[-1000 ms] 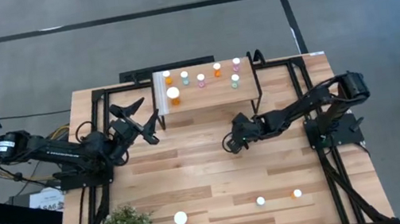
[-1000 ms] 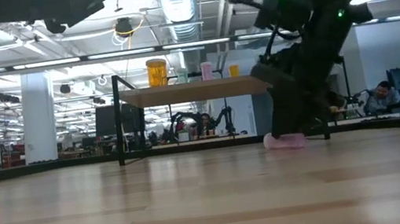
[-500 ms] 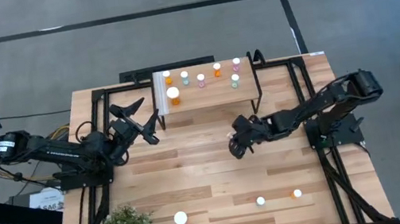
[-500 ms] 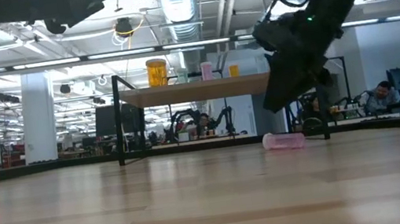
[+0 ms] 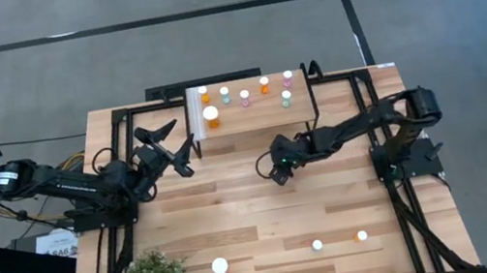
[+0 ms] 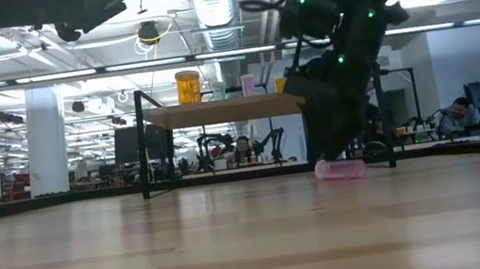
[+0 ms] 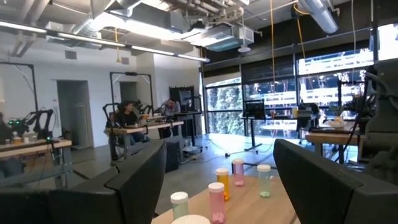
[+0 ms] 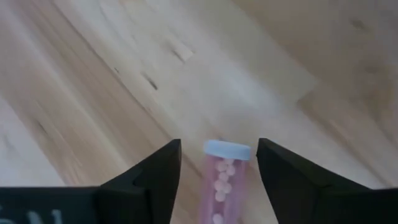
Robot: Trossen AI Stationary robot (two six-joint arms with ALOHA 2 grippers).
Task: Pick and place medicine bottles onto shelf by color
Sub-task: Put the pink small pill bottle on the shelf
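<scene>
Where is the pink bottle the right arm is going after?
The pink bottle lies on its side on the tabletop, between the open fingers of the right gripper, in front of the shelf.

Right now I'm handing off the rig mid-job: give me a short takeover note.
Right gripper: open, low over the tabletop in front of the shelf, fingers either side of a pink bottle lying on its side; not gripped.
Left gripper: open, empty, waiting near the shelf's left end.
Done: seven bottles stand on the shelf, including one large orange bottle.
Left: the pink bottle, plus three bottles at the table's near edge: a large one and two small ones.
</scene>
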